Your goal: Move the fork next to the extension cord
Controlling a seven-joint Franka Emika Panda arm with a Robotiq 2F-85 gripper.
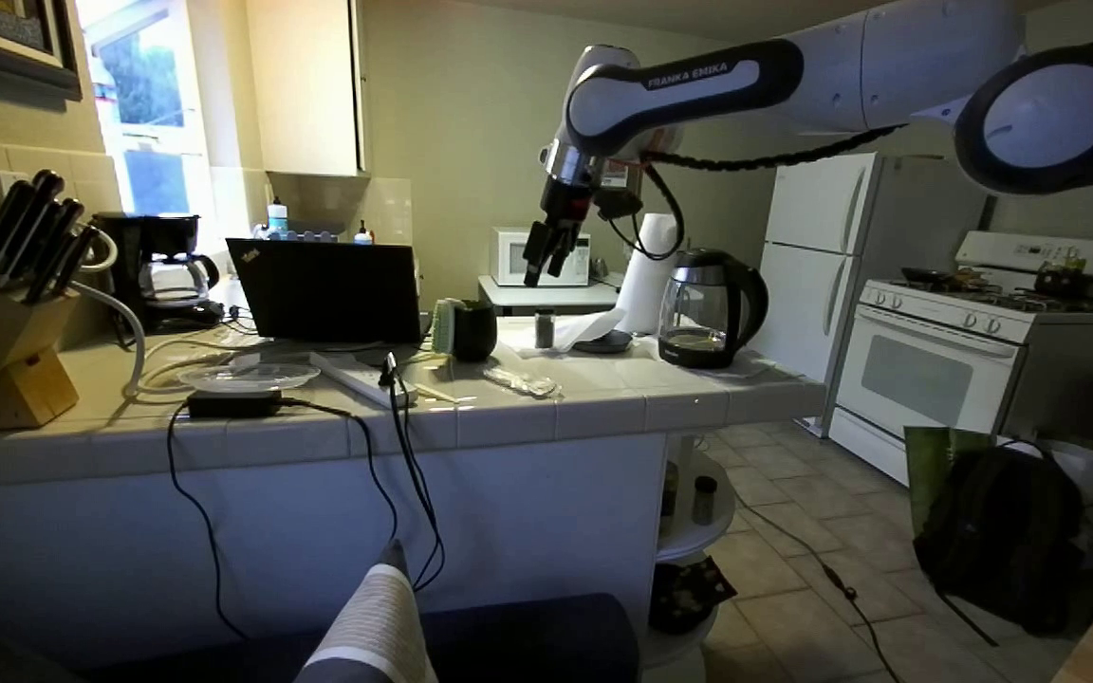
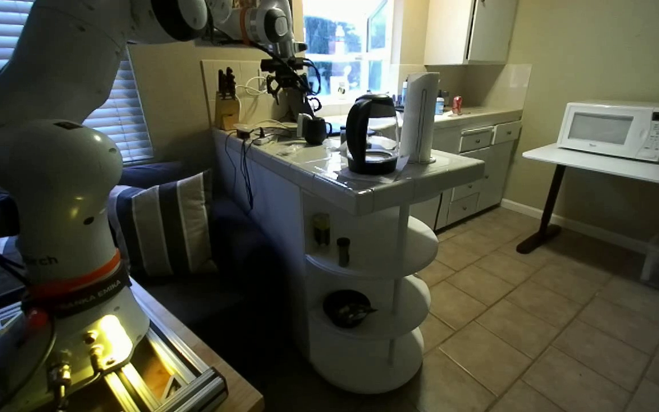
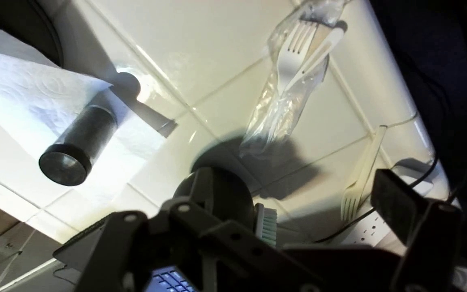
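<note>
An off-white plastic fork [image 3: 357, 178] lies on the tiled counter in the wrist view, tines close to a white power strip [image 3: 369, 229]; its thin handle shows in an exterior view [image 1: 439, 393]. A second white fork [image 3: 296, 56] lies in a clear cutlery packet [image 1: 520, 381] nearby. The extension cord's black block [image 1: 233, 404] sits at the counter's front edge, with its black cable [image 1: 371, 465] hanging down; the block is out of the wrist view. My gripper [image 1: 545, 272] is open and empty, high above the counter; in the wrist view its jaws [image 3: 298, 187] are wide apart.
A black mug [image 1: 475, 332] with a brush [image 3: 266, 225] beside it stands by the open laptop [image 1: 328, 289]. A glass kettle [image 1: 710, 308], paper towel roll [image 2: 421, 117] and small dark jar [image 3: 79, 142] stand on the counter. A knife block [image 1: 15, 332] is at one end.
</note>
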